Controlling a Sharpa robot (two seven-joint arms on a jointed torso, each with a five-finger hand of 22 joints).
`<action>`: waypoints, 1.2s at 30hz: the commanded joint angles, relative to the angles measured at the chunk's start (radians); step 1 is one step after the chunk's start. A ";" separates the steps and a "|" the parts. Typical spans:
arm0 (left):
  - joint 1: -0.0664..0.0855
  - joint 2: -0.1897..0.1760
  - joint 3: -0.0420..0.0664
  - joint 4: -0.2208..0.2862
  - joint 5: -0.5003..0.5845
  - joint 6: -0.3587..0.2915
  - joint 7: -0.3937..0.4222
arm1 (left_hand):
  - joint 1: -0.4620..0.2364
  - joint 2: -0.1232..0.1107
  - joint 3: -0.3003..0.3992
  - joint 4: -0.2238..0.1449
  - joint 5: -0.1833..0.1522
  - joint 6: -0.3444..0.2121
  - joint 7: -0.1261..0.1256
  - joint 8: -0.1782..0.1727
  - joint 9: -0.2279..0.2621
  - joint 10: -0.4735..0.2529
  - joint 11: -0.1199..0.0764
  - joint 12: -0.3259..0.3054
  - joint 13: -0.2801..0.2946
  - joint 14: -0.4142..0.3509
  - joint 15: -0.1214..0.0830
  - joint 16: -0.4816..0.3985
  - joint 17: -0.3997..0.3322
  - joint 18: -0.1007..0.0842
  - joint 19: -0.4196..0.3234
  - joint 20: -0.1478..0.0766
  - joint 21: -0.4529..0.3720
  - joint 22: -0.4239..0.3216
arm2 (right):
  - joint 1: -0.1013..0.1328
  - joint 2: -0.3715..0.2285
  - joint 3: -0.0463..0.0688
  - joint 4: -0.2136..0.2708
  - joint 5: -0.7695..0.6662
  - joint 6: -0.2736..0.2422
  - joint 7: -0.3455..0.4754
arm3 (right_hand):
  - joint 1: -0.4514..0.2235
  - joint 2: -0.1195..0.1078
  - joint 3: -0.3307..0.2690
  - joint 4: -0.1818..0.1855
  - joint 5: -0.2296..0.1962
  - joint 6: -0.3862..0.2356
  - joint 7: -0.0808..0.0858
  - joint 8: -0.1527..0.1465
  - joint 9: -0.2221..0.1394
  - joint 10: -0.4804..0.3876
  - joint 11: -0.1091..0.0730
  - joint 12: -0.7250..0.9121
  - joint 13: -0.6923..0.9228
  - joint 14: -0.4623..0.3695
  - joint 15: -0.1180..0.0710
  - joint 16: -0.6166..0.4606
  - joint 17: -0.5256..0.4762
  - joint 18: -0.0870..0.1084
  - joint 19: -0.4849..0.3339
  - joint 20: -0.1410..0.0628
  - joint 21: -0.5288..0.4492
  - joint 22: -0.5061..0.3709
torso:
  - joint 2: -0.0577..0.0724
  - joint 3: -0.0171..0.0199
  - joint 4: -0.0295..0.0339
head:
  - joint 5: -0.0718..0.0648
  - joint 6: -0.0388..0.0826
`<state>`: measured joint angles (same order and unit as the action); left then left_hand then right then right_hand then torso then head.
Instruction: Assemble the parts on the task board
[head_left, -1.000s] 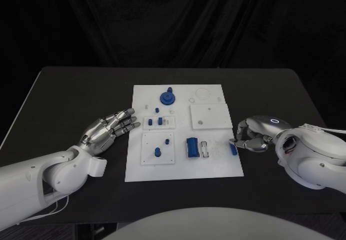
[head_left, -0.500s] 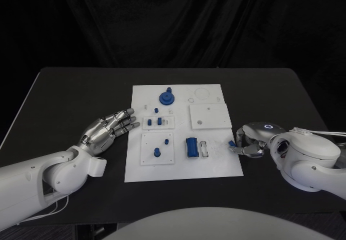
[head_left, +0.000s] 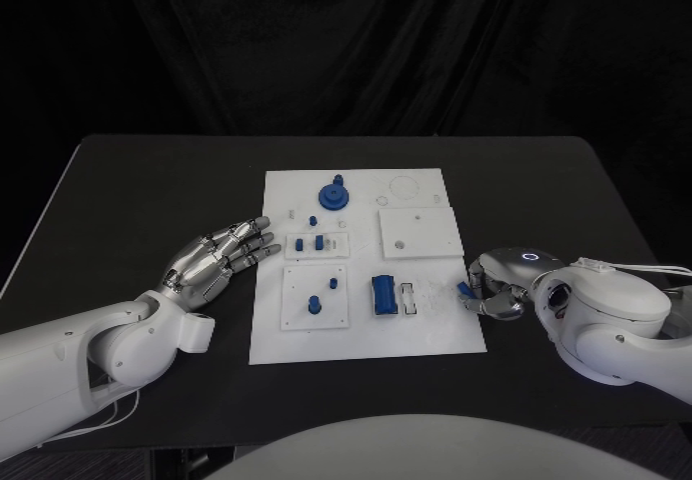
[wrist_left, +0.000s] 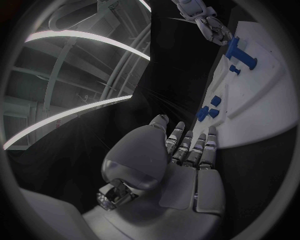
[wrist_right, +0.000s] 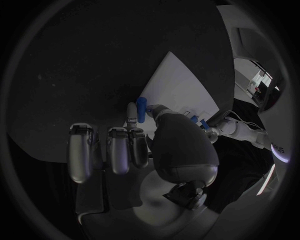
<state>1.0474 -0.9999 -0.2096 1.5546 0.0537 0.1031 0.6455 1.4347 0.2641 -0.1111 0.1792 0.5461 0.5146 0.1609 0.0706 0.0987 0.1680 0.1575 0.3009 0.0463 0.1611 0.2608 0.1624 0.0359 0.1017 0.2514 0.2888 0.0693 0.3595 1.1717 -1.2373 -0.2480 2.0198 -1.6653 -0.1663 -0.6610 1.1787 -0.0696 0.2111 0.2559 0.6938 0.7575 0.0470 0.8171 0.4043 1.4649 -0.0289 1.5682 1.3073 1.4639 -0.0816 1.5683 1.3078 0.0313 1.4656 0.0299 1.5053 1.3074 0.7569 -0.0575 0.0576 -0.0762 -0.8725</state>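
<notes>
The white task board (head_left: 368, 335) lies mid-table. On it are a blue gear-like part (head_left: 336, 194), a blue cylinder (head_left: 385, 295), two small blue pegs (head_left: 307, 243) and further blue pieces (head_left: 315, 305). My right hand (head_left: 498, 285) is at the board's right edge, fingers curled, and pinches a small blue part (head_left: 464, 291). The right wrist view shows that blue part (wrist_right: 142, 106) held between thumb and finger of the right hand (wrist_right: 144, 150), over the board's edge (wrist_right: 181, 90). My left hand (head_left: 216, 258) is held open above the table beside the board's left edge, holding nothing; its fingers (wrist_left: 187, 145) point at the board (wrist_left: 256, 115).
White square sub-plates (head_left: 420, 232) sit on the board, and a slotted white piece (head_left: 413, 300) lies beside the blue cylinder. Black table (head_left: 159, 190) surrounds the board on all sides, with a wide bare strip at the far edge.
The right arm has drawn back toward my body and its hand has turned a little, keeping the small blue part at the board's right edge. The left hand has not moved.
</notes>
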 joint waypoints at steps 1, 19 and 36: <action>-0.003 0.004 -0.002 -0.002 0.002 0.004 -0.011 | -0.009 0.002 0.006 0.000 0.005 0.001 0.002 0.005 0.000 -0.002 0.000 0.001 0.000 -0.002 0.000 0.003 0.001 -0.020 0.002 0.004 -0.006 -0.002 | -0.005 0.006 -0.001 -0.003 -0.007 -0.014 0.013 | 0.014 0.001 0.018 -0.001 0.052 -0.014 -0.004 0.002 0.011 0.106 -0.008 0.003 0.264 0.107 -0.010 0.003 0.263 -0.011 0.067 -0.008 -0.009 0.237 | 0.000 -0.0005 0.0000 | 0.000 0.000; -0.004 0.005 -0.002 -0.006 0.002 0.006 -0.021 | -0.009 0.002 0.007 0.000 0.005 0.000 0.002 0.005 0.000 -0.002 0.000 0.001 0.000 -0.003 0.000 0.002 0.001 -0.020 0.002 0.004 -0.006 -0.002 | -0.005 -0.005 -0.001 0.008 -0.007 -0.108 0.027 | 0.048 -0.009 0.237 -0.045 0.014 0.001 -0.009 0.032 0.101 0.106 -0.004 0.003 0.264 0.107 -0.008 0.003 0.263 -0.013 0.070 -0.008 -0.002 0.239 | 0.001 0.0004 -0.0015 | 0.006 0.000; -0.005 0.004 -0.002 -0.005 0.002 0.004 -0.024 | -0.010 0.004 0.010 -0.001 0.005 -0.001 0.003 0.004 -0.001 -0.002 0.000 0.002 0.000 -0.004 0.000 0.002 0.001 -0.020 0.003 0.004 -0.006 -0.002 | -0.005 0.014 0.000 0.052 0.077 -0.192 0.076 | -0.010 -0.034 0.268 -0.022 0.001 0.026 -0.013 0.028 0.122 0.106 -0.006 0.003 0.264 0.107 -0.009 0.003 0.263 -0.013 0.071 -0.008 0.000 0.239 | 0.000 0.0000 -0.0019 | 0.001 0.000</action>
<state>1.0471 -0.9972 -0.2086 1.5499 0.0537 0.1100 0.6410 1.4347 0.2641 -0.1054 0.1792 0.5461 0.5146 0.1609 0.0706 0.0985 0.1680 0.1575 0.3009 0.0463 0.1610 0.2608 0.1623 0.0356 0.0915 0.2549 0.2852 0.0671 0.3581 1.1687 -1.2249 -0.2484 2.0684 -1.6396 -0.3071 -0.6136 1.1759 -0.1027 0.4367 0.2724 0.6953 0.7529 0.0557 0.8462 0.5253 1.4685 -0.0323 1.5681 1.3078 1.4641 -0.0885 1.5683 1.3076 0.0314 1.4634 0.0250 1.5009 1.3073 0.7570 -0.0573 0.0559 -0.0748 -0.8725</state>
